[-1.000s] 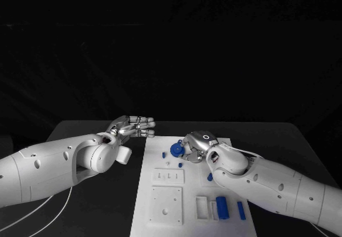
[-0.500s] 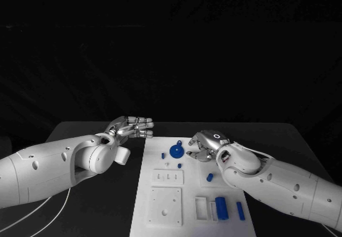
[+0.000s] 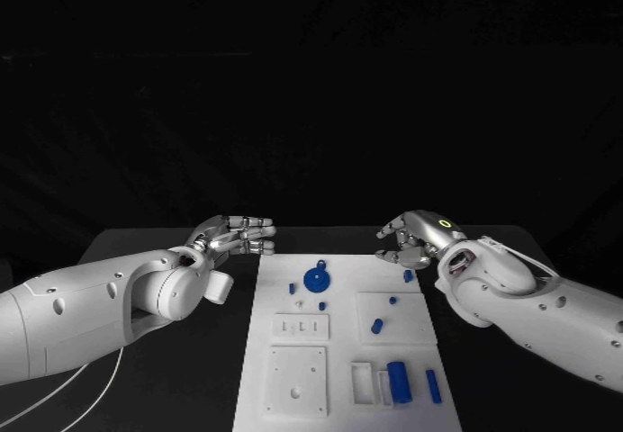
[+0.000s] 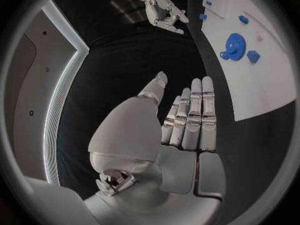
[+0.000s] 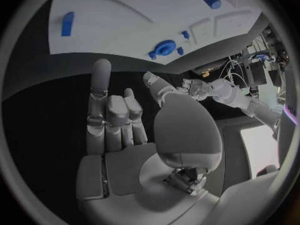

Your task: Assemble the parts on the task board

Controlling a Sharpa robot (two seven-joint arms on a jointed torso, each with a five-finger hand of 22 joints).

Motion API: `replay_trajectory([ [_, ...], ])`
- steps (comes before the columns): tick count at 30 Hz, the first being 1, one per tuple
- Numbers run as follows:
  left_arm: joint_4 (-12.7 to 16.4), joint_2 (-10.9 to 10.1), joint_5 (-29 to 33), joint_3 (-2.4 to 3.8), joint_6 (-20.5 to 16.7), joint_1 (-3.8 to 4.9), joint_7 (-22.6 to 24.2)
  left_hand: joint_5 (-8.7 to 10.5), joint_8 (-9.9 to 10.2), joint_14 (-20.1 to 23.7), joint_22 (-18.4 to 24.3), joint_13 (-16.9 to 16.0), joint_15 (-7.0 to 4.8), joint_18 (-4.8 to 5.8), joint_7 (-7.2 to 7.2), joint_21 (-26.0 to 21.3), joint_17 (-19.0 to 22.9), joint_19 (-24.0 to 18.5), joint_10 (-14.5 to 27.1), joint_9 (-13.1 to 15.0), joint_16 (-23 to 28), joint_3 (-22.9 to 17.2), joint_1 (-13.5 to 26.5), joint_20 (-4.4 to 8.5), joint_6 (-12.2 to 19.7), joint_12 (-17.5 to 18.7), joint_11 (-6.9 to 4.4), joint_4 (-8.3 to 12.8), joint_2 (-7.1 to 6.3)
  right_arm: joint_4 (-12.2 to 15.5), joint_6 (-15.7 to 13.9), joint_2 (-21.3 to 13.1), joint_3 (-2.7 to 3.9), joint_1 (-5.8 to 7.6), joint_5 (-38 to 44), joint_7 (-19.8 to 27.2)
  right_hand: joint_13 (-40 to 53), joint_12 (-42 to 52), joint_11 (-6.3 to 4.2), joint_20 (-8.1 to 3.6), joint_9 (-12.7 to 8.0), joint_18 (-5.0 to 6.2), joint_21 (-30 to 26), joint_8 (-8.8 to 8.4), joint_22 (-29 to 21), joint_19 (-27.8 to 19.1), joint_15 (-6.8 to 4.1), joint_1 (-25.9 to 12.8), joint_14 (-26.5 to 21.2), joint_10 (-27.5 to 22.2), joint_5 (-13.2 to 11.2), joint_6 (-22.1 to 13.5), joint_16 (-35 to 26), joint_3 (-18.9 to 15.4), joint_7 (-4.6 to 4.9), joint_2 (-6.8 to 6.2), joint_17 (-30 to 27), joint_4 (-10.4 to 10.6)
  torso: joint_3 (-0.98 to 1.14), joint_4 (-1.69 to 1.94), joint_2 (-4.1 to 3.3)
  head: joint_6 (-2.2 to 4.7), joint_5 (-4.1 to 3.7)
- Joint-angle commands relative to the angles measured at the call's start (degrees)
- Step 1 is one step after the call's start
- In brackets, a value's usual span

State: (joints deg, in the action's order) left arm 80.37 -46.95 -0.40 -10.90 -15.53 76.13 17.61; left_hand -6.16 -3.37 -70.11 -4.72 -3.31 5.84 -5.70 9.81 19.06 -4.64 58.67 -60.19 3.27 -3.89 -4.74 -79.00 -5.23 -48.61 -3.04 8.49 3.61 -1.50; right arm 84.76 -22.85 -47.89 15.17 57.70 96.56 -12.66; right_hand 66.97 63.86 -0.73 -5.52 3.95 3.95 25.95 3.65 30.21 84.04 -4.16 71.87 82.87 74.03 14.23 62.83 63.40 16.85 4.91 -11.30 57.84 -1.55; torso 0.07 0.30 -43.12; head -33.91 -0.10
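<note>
Hands both empty: left hand (image 3: 237, 236) loosely spread beside board (image 3: 285, 315), right hand (image 3: 416, 239) half-curled off far corner, probably between picks; gear (image 3: 317, 277) seated.

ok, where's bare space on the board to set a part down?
Free: the far strip of the board past the gear, and the patch between the gear and the right hand. The near end is crowded: a blue block and a bar beside white fixtures. The left hand is off the board.
</note>
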Motion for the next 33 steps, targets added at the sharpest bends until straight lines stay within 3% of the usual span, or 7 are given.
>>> replay_trajectory([
  [1,-0.1,0.1,-0.2,0.05,1.1,0.11,0.8,0.29,0.1,0.3,0.1,0.0,0.25,0.44,-0.13,0.2,-0.1,-0.4,0.0,0.0,0.1,-0.1,-0.1,-0.03,-0.5,-0.3,-0.01,0.1,-0.16,-0.8,1.5,-1.7,0.53,-0.07,-11.7,9.2,-0.1,0.1,0.31,0.23,-0.1,0.55,-0.4,-0.04,-0.1,2.0,0.19,1.4,-0.1,-0.2,1.5,-0.2,-0.4,-2.5,0.45,0.7,-0.1,-1.5,0.19,-0.51,0.14,0.15,-0.25],
  [3,-0.3,0.1,-0.2,0.04,1.2,0.11,0.9,0.26,0.1,0.3,0.1,0.0,0.23,0.44,-0.14,0.2,-0.1,-0.4,-0.2,0.0,0.1,-0.1,-0.2,-0.01,-0.5,-0.3,-0.05,0.1,-0.11,-2.0,2.4,-2.9,0.87,-0.07,-14.7,12.2,-0.3,-0.2,0.39,0.12,-0.1,0.7,-0.7,-0.08,-0.1,1.9,0.02,2.4,-0.3,-0.5,4.2,-0.7,-0.7,-5.7,0.6,1.73,-0.1,-3.4,0.31,-0.75,0.18,0.17,-0.17],
  [8,-0.6,0.1,-0.3,0.04,1.6,0.1,1.0,0.28,0.1,0.3,0.1,0.0,0.2,0.48,-0.18,0.2,-0.1,-0.5,-0.5,0.0,0.1,-0.1,-0.2,0.0,-0.9,-0.3,-0.12,0.2,-0.07,-5.4,4.4,-5.0,1.23,-0.2,-18.0,16.6,-1.0,-1.0,0.54,0.08,-0.2,0.85,-1.4,-0.06,0.3,1.7,0.0,3.7,-0.6,-1.3,5.7,-2.2,-1.9,-7.8,0.97,2.77,-0.7,-6.4,0.6,-1.13,0.26,0.09,-0.33],
  [10,-0.7,0.1,-0.4,0.04,1.7,0.1,1.0,0.28,0.1,0.3,0.1,0.0,0.2,0.48,-0.18,0.2,-0.1,-0.5,-0.5,0.0,0.1,-0.1,-0.2,0.0,-0.9,-0.3,-0.12,0.2,-0.07,-6.2,4.7,-5.3,1.27,-0.42,-18.3,17.1,-1.1,-1.1,0.57,0.12,-0.1,0.89,-1.6,-0.03,0.6,1.7,0.01,3.7,-0.6,-1.4,5.7,-2.3,-2.0,-8.7,0.98,3.12,-0.7,-6.9,0.58,-1.13,0.26,0.11,-0.31],
  [22,-1.4,0.2,-0.6,0.02,2.3,0.03,1.1,0.31,0.1,0.3,0.0,0.0,0.17,0.52,-0.19,0.2,-0.1,-0.5,-0.8,0.0,0.1,0.0,-0.1,0.05,-0.8,-0.3,-0.19,0.4,0.1,-12.4,6.2,-4.5,1.37,-4.26,-19.8,20.6,-1.3,-1.2,0.62,0.16,-0.2,0.93,-2.1,-0.08,1.3,1.7,0.08,4.2,-0.7,-1.6,5.9,-2.5,-2.2,-10.0,1.05,3.34,-0.6,-8.0,1.41,-1.5,0.19,-0.28,-0.54],
  [31,-1.6,0.3,-0.6,0.01,2.4,-0.02,1.1,0.32,0.2,0.3,0.0,0.0,0.19,0.52,-0.12,0.2,-0.1,-0.5,-0.5,0.0,0.1,0.1,-0.1,0.05,-0.1,-0.3,-0.13,0.5,0.15,-14.9,6.2,-2.4,1.38,-5.66,-20.9,21.7,-1.2,-1.0,0.65,0.19,-0.2,0.94,-2.2,-0.08,1.6,1.7,0.09,3.9,-0.6,-1.6,5.8,-2.6,-2.0,-10.6,1.08,3.69,-0.4,-8.2,1.3,-1.35,0.14,-0.64,-0.36],
  [33,-1.7,0.3,-0.6,0.0,2.4,-0.04,1.1,0.32,0.2,0.3,0.0,0.0,0.19,0.52,-0.12,0.2,-0.1,-0.5,-0.5,0.0,0.1,0.1,-0.1,0.05,-0.1,-0.3,-0.13,0.5,0.15,-15.2,6.1,-2.0,1.38,-5.88,-21.0,21.9,-1.2,-1.0,0.65,0.2,-0.2,0.94,-2.2,-0.07,1.6,1.7,0.1,3.8,-0.6,-1.6,5.7,-2.7,-2.1,-10.7,1.07,3.74,-0.4,-8.2,1.41,-1.32,0.06,-0.67,-0.16],
])
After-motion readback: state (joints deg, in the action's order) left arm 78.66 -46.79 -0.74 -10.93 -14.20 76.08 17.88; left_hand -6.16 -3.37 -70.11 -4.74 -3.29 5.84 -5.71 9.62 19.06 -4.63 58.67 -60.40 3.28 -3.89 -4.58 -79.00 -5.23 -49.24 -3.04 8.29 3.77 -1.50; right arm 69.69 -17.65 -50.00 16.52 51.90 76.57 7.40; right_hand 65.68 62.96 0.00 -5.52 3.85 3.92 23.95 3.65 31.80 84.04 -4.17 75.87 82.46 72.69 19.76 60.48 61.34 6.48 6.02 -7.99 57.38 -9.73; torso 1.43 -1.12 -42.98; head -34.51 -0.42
